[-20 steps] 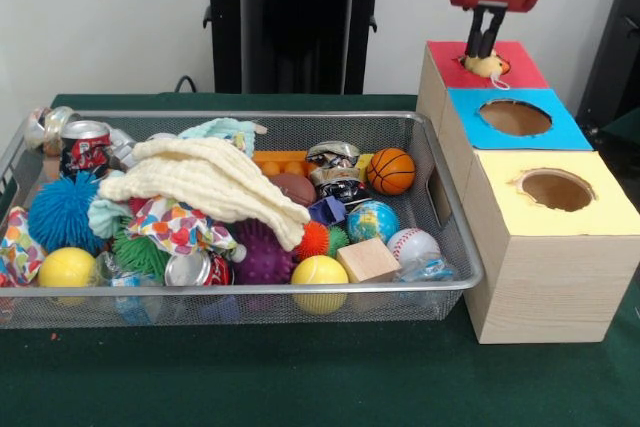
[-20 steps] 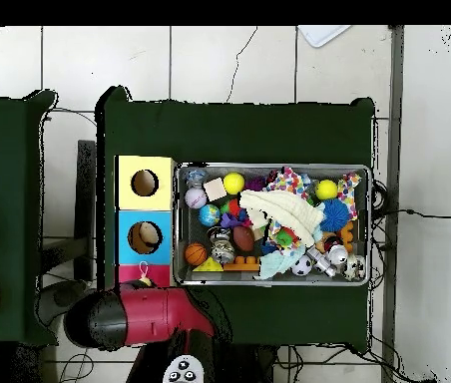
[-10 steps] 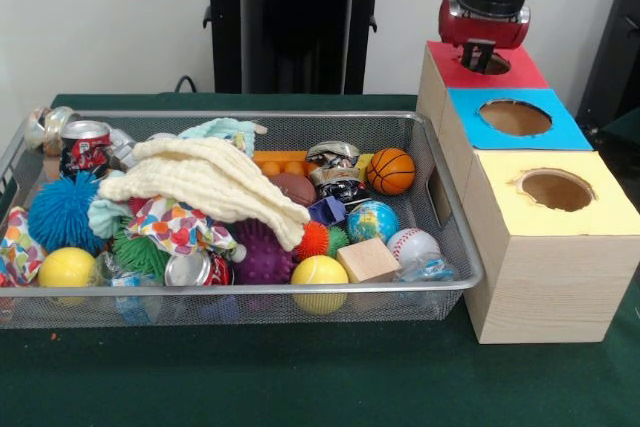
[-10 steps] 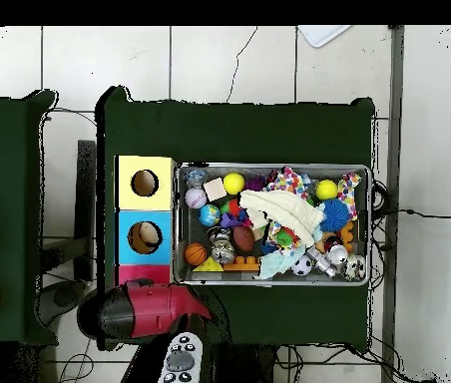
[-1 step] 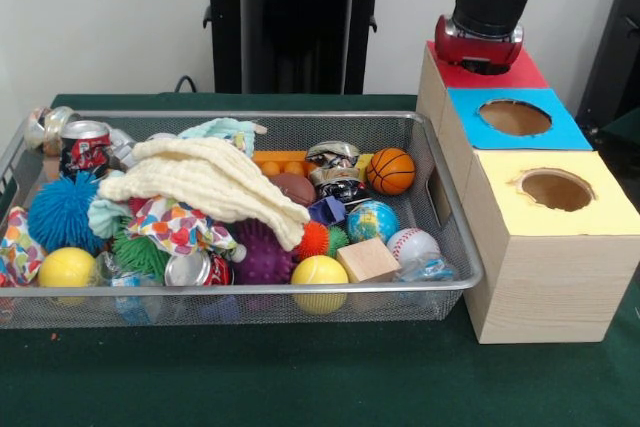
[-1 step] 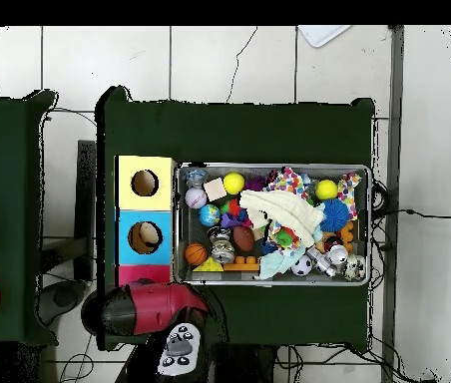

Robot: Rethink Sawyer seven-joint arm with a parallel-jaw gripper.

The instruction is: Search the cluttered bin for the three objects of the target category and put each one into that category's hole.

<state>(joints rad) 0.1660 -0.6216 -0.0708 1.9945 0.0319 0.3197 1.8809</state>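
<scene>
Bin (image 5: 455, 277): silver wire mesh, on a green tabletop (image 5: 300, 377), heaped with mixed goods. Contents seen from the front: cream knitted cloth (image 5: 205, 185) draped over the middle; patterned cloth (image 5: 180, 225) below it; blue spiky ball (image 5: 62, 212); green spiky ball (image 5: 138, 253); purple knobbed ball (image 5: 264, 257); small orange spiky ball (image 5: 313, 239); two yellow balls (image 5: 66, 267) (image 5: 320, 271); basketball (image 5: 391, 171); globe ball (image 5: 372, 220); baseball (image 5: 411, 244); wooden cube (image 5: 367, 260); brown football (image 5: 294, 187); orange block (image 5: 280, 161); several crushed cans, one red (image 5: 84, 145) at the far left, one (image 5: 192, 269) at the front rim. Print on the cans cannot be read.

Boxes: three in a row just beside the bin, each with a round hole in its top: red (image 5: 520, 72), blue (image 5: 515, 118), yellow (image 5: 556, 190). The overhead view shows something pale inside the blue hole (image 6: 145, 237).

Gripper (image 5: 478, 51): red and black, low over the red box, its end at the hole; whether the fingers are open or closed cannot be told.

Change: a second ago the fingers held a small yellowish toy with a loop at the red hole; that toy no longer shows, and the gripper body has come down over the hole.
</scene>
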